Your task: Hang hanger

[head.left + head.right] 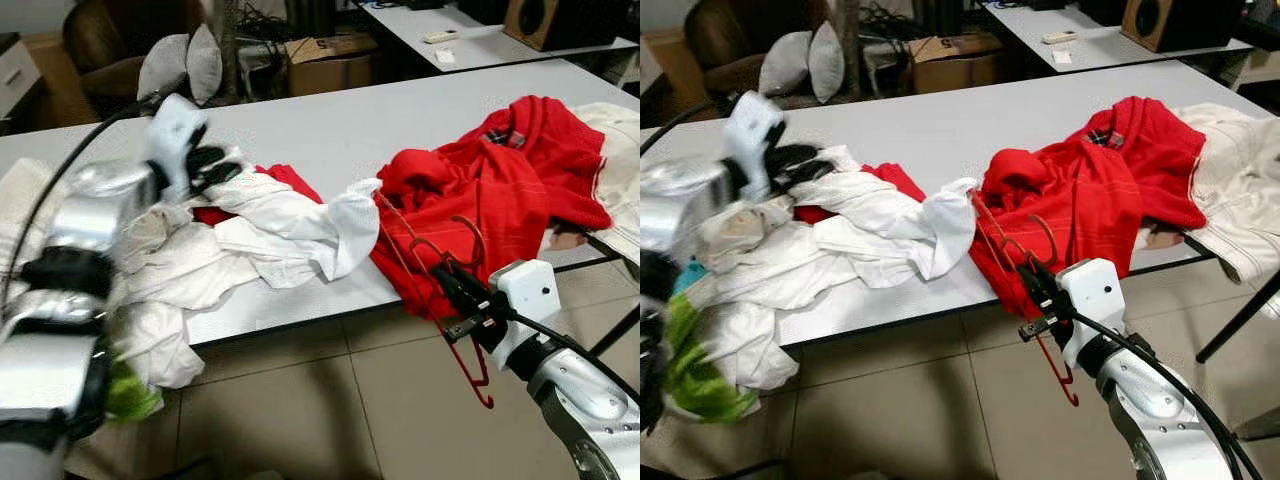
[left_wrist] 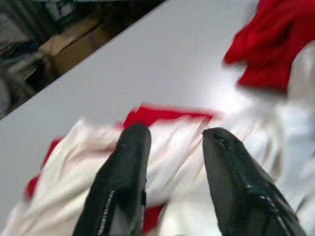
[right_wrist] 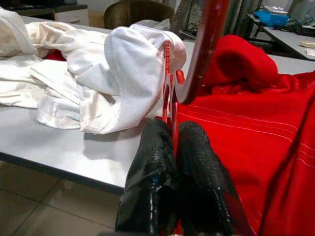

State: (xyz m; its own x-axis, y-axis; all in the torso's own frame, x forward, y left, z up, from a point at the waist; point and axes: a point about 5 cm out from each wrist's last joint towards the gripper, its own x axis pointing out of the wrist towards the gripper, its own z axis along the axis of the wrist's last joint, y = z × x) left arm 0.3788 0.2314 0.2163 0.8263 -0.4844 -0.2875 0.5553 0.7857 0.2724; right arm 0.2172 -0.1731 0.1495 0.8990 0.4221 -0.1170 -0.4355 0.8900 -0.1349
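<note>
A long grey table with a dark edge stands on a beige tiled floor. On it lie a heap of white garments toward the left, spilling over the front edge, a small red cloth partly under them, a crumpled red garment to the right draping over the edge, and a cream garment at the far right
</note>
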